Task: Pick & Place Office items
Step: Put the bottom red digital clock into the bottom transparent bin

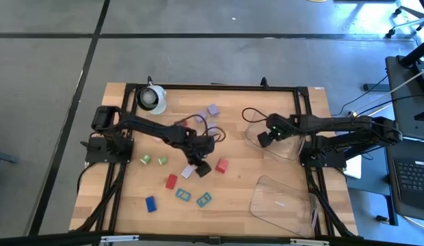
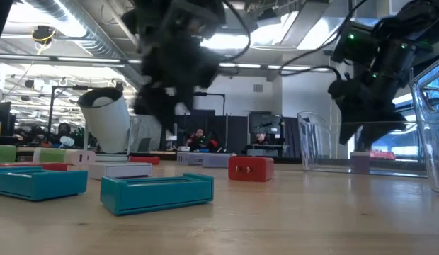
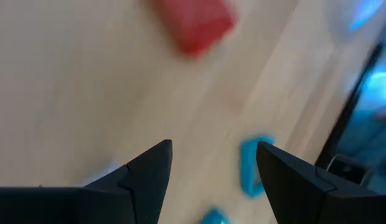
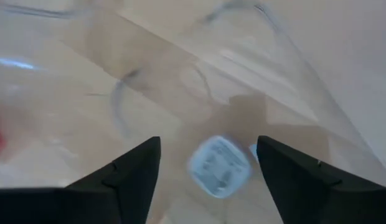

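Fingers of the left gripper stand apart with nothing between them, above the wooden table near the middle, where the office items lie scattered: green blocks, a blue block, teal clips, a red block. Further right, the right gripper is spread open over a clear plastic tray, with a pale lavender piece lying free in the tray just below the fingers.
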Motion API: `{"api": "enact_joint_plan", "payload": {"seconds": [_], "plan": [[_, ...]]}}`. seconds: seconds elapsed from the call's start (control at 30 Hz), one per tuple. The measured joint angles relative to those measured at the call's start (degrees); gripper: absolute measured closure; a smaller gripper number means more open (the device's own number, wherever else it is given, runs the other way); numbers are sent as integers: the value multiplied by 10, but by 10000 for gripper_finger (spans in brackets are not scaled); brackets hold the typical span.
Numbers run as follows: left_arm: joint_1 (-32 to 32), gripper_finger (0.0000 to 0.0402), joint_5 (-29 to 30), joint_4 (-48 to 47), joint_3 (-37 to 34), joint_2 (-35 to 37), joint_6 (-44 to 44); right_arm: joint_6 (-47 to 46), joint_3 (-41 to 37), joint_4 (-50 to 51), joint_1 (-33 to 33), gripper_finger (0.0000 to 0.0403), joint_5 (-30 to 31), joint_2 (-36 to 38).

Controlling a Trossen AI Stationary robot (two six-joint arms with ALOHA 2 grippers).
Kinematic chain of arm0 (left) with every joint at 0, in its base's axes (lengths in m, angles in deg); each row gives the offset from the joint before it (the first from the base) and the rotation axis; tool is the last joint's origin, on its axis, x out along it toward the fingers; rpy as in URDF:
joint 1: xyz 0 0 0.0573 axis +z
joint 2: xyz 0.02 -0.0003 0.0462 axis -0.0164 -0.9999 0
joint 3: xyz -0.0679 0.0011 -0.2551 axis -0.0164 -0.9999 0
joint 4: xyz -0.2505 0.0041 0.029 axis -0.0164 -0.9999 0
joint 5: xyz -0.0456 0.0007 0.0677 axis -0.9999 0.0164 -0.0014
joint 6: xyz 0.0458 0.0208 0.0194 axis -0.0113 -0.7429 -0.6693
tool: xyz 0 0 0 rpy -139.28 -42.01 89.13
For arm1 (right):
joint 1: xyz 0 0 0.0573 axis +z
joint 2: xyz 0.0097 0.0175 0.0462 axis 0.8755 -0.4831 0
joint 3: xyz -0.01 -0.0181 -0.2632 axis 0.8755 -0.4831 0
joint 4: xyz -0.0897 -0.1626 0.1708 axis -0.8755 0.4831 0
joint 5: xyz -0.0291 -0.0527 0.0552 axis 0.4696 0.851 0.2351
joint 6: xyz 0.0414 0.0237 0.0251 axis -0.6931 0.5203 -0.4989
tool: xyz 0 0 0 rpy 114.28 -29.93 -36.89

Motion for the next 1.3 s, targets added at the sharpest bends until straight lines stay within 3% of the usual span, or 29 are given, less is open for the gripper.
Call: {"api": "enact_joint_plan", "payload": {"seconds": [0.23, 0.5, 0.8, 1.0, 1.3], "plan": [[-64, 171, 9, -136, 0, 0, 138, 68, 53, 0, 0, 133, -3, 0], [-154, 171, 111, -205, 0, 0, 274, 147, 102, 0, -4, 133, -1, 0], [-198, 171, 186, -236, -1, -1, 435, 198, 118, 0, -24, 133, -1, 0], [-212, 171, 197, -265, -1, -1, 530, 205, 118, 0, -24, 134, -1, 0], [-230, 171, 199, -252, -7, -3, 576, 216, 118, 0, -24, 134, -1, 0]]}}
